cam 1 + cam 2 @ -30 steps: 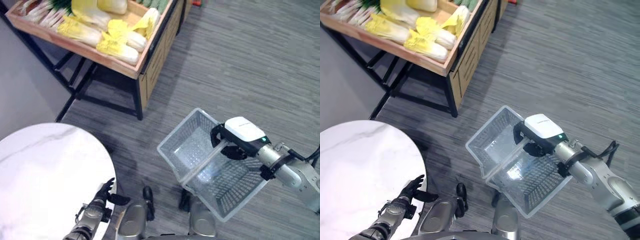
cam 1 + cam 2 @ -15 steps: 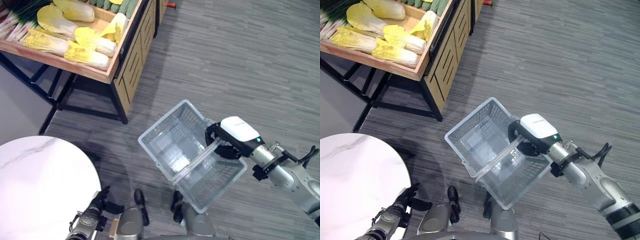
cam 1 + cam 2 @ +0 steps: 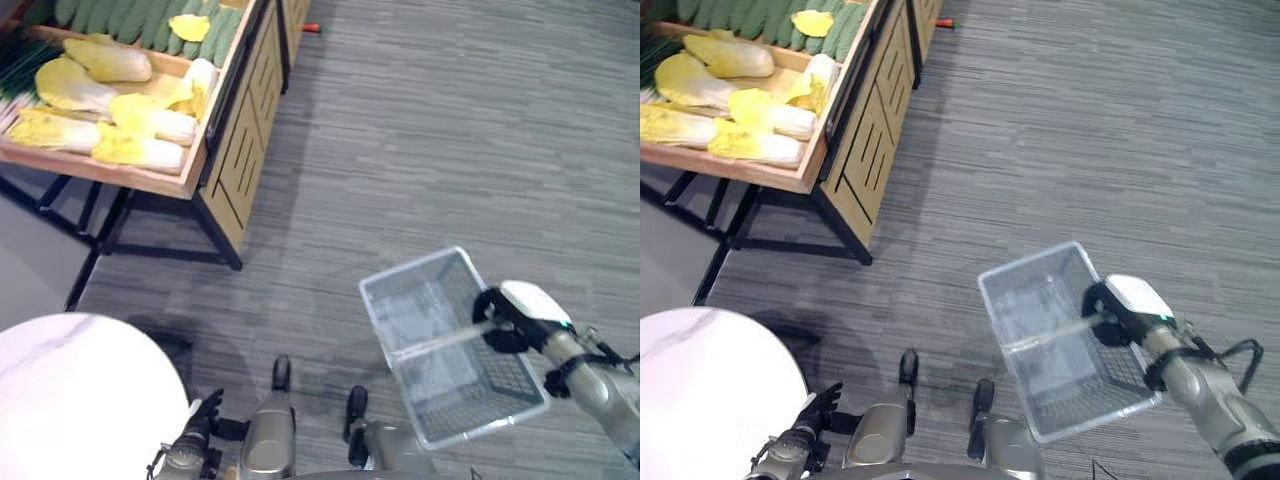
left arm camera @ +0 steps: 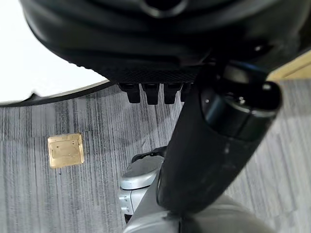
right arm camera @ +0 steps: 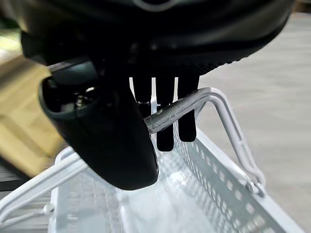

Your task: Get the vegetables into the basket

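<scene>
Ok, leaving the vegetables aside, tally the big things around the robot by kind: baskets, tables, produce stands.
basket: 1
round white table: 1
wooden produce stand: 1
Total: 3

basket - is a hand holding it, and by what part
Yes. The right hand is curled round the handle of the basket, carrying it above the floor. The left hand holds nothing, its fingers relaxed beside the white table.
</scene>
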Controlling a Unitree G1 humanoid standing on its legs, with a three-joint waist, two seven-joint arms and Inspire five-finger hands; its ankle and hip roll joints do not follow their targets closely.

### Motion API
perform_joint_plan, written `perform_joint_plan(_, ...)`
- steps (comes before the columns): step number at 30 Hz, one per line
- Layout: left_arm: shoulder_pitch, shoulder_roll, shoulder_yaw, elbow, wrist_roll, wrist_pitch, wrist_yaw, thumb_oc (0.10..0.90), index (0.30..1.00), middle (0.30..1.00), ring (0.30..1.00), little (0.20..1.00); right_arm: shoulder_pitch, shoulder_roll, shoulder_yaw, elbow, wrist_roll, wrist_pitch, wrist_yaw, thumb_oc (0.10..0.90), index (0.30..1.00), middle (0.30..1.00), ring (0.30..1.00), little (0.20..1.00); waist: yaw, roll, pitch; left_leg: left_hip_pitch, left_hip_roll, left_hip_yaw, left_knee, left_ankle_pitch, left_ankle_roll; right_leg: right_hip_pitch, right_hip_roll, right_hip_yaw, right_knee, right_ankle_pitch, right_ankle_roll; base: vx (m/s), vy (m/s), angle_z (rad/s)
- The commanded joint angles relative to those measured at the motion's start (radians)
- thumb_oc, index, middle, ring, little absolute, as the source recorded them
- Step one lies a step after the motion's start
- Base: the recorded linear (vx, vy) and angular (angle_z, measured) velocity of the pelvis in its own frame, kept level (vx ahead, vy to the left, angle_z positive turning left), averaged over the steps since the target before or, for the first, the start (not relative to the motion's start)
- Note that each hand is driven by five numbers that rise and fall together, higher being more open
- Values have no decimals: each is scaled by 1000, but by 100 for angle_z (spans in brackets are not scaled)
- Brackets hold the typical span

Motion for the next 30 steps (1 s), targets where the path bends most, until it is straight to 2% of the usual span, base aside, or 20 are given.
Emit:
perform_joint_plan(1,-31,46,-23,-48,22,-29,8,900,1000,1000,1000,1000,-145,15,-36,51,57,8,-119,400,300,300,300,300,28,-31,-31,-6,-25,35,68,-93,21,3,-120,9,132,106,123,93,238,-35)
perform_joint_plan(5,-45,51,-18,-48,13,-25,18,900,1000,1000,1000,1000,-164,81,-32,152,78,31,-127,400,300,300,300,300,18,-11,-17,35,-39,42,52,-103,54,-68,-136,9,322,183,131,113,217,-23)
perform_joint_plan(7,-51,47,-24,-42,14,-25,21,900,1000,1000,1000,1000,-170,116,-35,274,106,36,-135,400,300,300,300,300,8,-1,-8,59,-40,40,60,-120,60,-103,-133,-1,349,189,125,154,111,0)
perform_joint_plan(10,-61,43,-20,-30,11,-25,22,900,1000,1000,1000,1000,-170,137,-33,296,123,41,-128,400,300,300,300,300,-5,-2,-2,80,-41,41,64,-136,54,-129,-125,-24,286,161,113,205,-26,6)
perform_joint_plan(11,-80,35,-26,-13,20,-22,27,900,1000,1000,1000,1000,-178,160,-28,395,159,44,-133,400,300,300,300,300,-26,-12,6,111,-40,21,67,-171,34,-181,-109,-21,120,155,115,350,-165,7)
perform_joint_plan(13,-101,30,-29,10,32,-20,33,900,1000,1000,1000,1000,-172,196,-48,485,204,48,-143,400,300,300,300,300,-47,-17,6,143,-33,-10,67,-190,18,-219,-93,27,4,192,126,426,-203,14)
perform_joint_plan(15,-107,24,-37,11,42,-19,35,900,1000,1000,1000,1000,-158,221,-87,574,274,52,-134,400,300,300,300,300,-61,-18,6,175,-26,-42,72,-206,7,-234,-86,64,-7,216,135,362,-171,53)
perform_joint_plan(17,-112,11,-44,23,51,-19,39,900,1000,1000,1000,1000,-128,253,-110,630,301,54,-137,400,300,300,300,300,-68,-26,-6,193,-23,-69,93,-217,-3,-215,-76,83,-7,210,119,419,-230,98)
perform_joint_plan(18,-104,2,-17,45,36,-11,50,900,1000,1000,1000,1000,-105,272,-130,697,327,58,-131,400,300,300,300,300,-71,-28,-23,216,-1,-87,125,-207,-22,-196,-52,53,10,198,101,375,-227,108)
perform_joint_plan(19,-104,1,-17,45,36,-11,50,900,1000,1000,1000,1000,-104,272,-130,697,327,58,-131,400,300,300,300,300,-72,-27,-23,216,1,-89,126,-208,-23,-194,-51,51,10,198,101,383,-261,93)
perform_joint_plan(21,-91,-11,16,58,-8,-2,59,900,1000,1000,1000,1000,-83,277,-135,729,344,61,-122,400,300,300,300,300,-68,-19,-23,180,15,-111,270,-153,-45,-161,-26,26,30,159,68,293,-237,47)
perform_joint_plan(22,-93,-18,13,53,-23,0,63,900,1000,1000,1000,1000,-81,267,-138,739,354,63,-124,400,300,300,300,300,-62,-27,-1,91,1,-131,420,-53,-60,-125,-25,9,33,136,39,300,-315,41)
perform_joint_plan(23,-101,-20,12,52,-25,-1,67,900,1000,1000,1000,1000,-76,260,-143,741,356,61,-124,400,300,300,300,300,-60,-29,15,29,-5,-139,536,-18,-64,-113,-21,-7,38,120,18,292,-367,48)
perform_joint_plan(24,-106,-21,7,45,-38,1,67,900,1000,1000,1000,1000,-65,250,-154,735,365,61,-131,400,300,300,300,300,-54,-38,36,-47,-4,-117,631,9,-50,-87,-21,-19,36,93,-7,175,-232,58)
perform_joint_plan(25,-106,-21,7,45,-38,1,66,900,1000,1000,1000,1000,-65,250,-154,735,365,61,-131,400,300,300,300,300,-55,-36,35,-51,-3,-120,636,7,-50,-89,-19,-21,37,92,-7,321,-258,57)
perform_joint_plan(26,-120,-26,-12,46,-43,-1,72,900,1000,1000,1000,1000,-66,243,-166,738,386,64,-141,400,300,300,300,300,-50,-33,53,-185,8,-67,606,-8,-45,-48,-27,-31,26,57,-14,437,-101,48)
perform_joint_plan(27,-126,-22,-18,49,-40,-3,76,900,1000,1000,1000,1000,-71,241,-159,722,383,60,-144,400,300,300,300,300,-44,-22,50,-241,4,-43,488,-30,-41,-32,-16,-29,26,27,-7,443,-102,48)
perform_joint_plan(28,-126,-22,-18,49,-40,-3,76,900,1000,1000,1000,1000,-71,241,-159,721,383,60,-144,400,300,300,300,300,-43,-24,51,-237,3,-41,486,-31,-41,-31,-17,-27,27,25,-7,454,99,25)
perform_joint_plan(29,-124,-21,-22,48,-44,-7,87,900,1000,1000,1000,1000,-73,242,-150,711,385,52,-150,400,300,300,300,300,-28,-13,50,-266,4,-42,335,-20,-38,-16,-7,-11,32,-5,-1,392,146,-23)
perform_joint_plan(30,-126,-21,-19,54,-51,-10,93,900,1000,1000,1000,1000,-80,245,-137,716,387,48,-156,400,300,300,300,300,-8,1,50,-269,6,-71,198,47,-48,1,14,2,34,-23,0,570,207,-60)
